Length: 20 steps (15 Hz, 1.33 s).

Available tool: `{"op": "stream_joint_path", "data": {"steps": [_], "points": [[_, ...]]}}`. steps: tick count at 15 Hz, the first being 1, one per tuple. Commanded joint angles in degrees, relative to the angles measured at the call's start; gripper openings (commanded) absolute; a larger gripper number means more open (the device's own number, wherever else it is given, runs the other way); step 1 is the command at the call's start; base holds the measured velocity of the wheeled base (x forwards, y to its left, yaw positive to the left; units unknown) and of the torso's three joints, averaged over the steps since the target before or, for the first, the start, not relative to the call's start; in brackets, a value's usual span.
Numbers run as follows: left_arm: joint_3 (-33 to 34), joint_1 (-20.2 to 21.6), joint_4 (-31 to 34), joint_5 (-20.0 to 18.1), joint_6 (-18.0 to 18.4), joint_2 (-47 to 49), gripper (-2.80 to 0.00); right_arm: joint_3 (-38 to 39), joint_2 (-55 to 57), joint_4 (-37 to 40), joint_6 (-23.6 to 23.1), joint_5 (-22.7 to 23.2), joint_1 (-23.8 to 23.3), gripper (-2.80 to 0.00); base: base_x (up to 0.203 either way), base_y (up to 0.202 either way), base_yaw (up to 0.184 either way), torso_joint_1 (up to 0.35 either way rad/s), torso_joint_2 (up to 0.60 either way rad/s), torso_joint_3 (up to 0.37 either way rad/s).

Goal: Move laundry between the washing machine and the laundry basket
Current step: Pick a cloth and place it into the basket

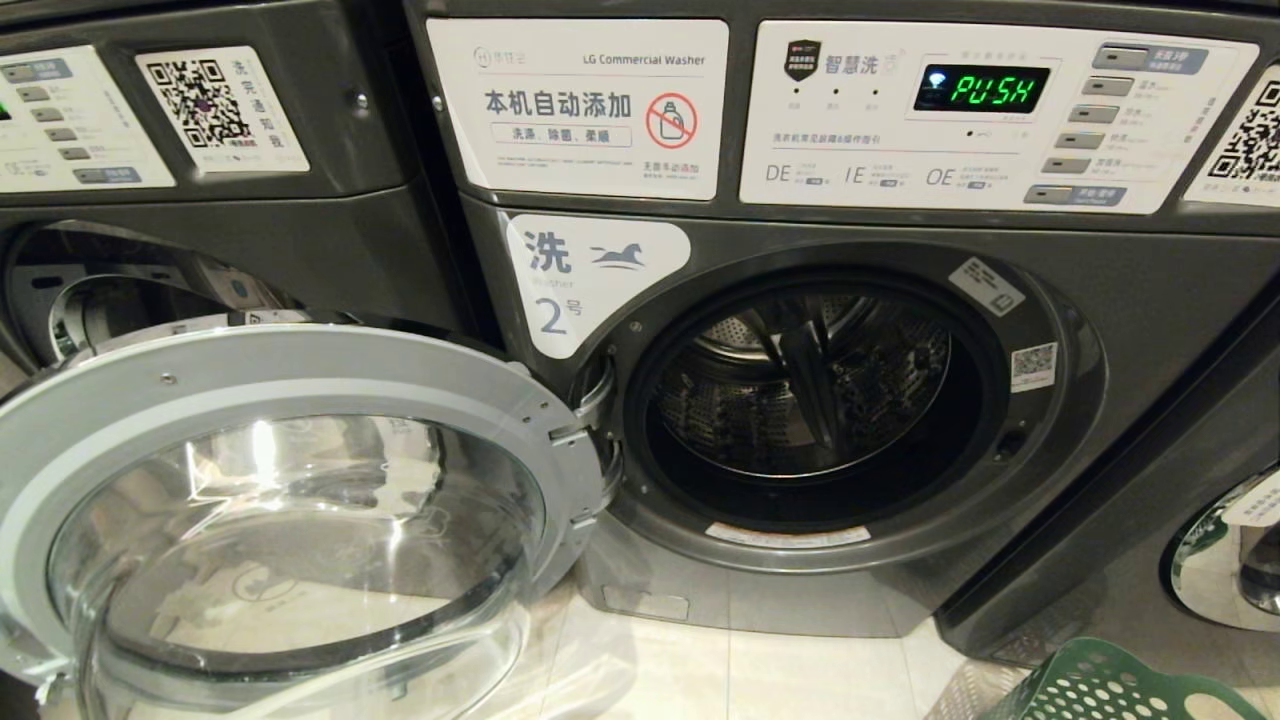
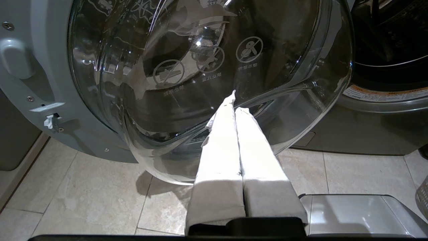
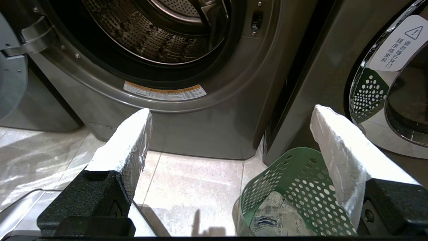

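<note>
**Basket lies by the right end effector; the drum stands open ahead**

The washing machine (image 1: 800, 400) marked 2 has its door (image 1: 290, 500) swung fully open toward the robot's left, and the drum (image 1: 800, 390) shows only bare perforated steel as far as the views reach; no cloth can be seen inside it. The green laundry basket (image 1: 1100, 690) sits on the floor (image 1: 700, 660) at the robot's right, in front of the neighbouring machine, just below and to the right of the open drum.

In the right wrist view, the right end effector (image 3: 230, 134) is released, its two padded fingers (image 3: 130, 140) spread wide with nothing between them. The basket (image 3: 301, 180) sits close to its right-hand finger, and a pale, denim-like garment (image 3: 277, 217) lies inside. Whether a dark olive-grey piece is also in there cannot be told from here.

The left end effector (image 2: 235, 103) is clenched on nothing, fingers pressed together, and points at the glass of the open door (image 2: 207, 77), which stands between it and the drum opening.

The relation that matters: the basket is on the right arm's side, nearer that arm by a clear margin, and the drum mouth is ahead and above it, unobstructed. The left arm would have to work around the door. So the right arm looks the natural one for the coming move, probably a reach down and to the right into the basket, then a lift up and leftward into the drum.
</note>
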<state>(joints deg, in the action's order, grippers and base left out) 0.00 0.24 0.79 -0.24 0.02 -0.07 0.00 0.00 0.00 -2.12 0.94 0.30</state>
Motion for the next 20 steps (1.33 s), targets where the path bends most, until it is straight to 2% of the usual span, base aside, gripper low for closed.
{"op": "stream_joint_path", "data": {"steps": [1,3,14,20], "points": [[0.1,0.0,0.0,0.1,0.0,-0.1,-2.80,0.0,-0.1,0.0,-0.1,0.0,0.0,0.00,0.000,0.000,0.000,0.000,0.00,0.000],[0.1,0.0,-0.1,0.0,0.0,-0.1,-2.80,0.0,-0.1,0.0,-0.1,0.0,0.0,0.00,-0.065,0.000,-0.001,0.004,0.00,0.000],[0.1,0.0,-0.1,0.0,0.0,-0.1,-2.80,0.0,-0.1,0.0,0.0,-0.1,0.0,0.00,-0.189,0.000,0.001,0.001,0.00,0.004],[0.1,0.0,0.0,0.0,0.1,-0.1,-2.80,0.0,-0.1,0.0,0.0,-0.4,0.0,0.00,-0.010,0.000,0.001,0.000,0.00,0.001]]}}
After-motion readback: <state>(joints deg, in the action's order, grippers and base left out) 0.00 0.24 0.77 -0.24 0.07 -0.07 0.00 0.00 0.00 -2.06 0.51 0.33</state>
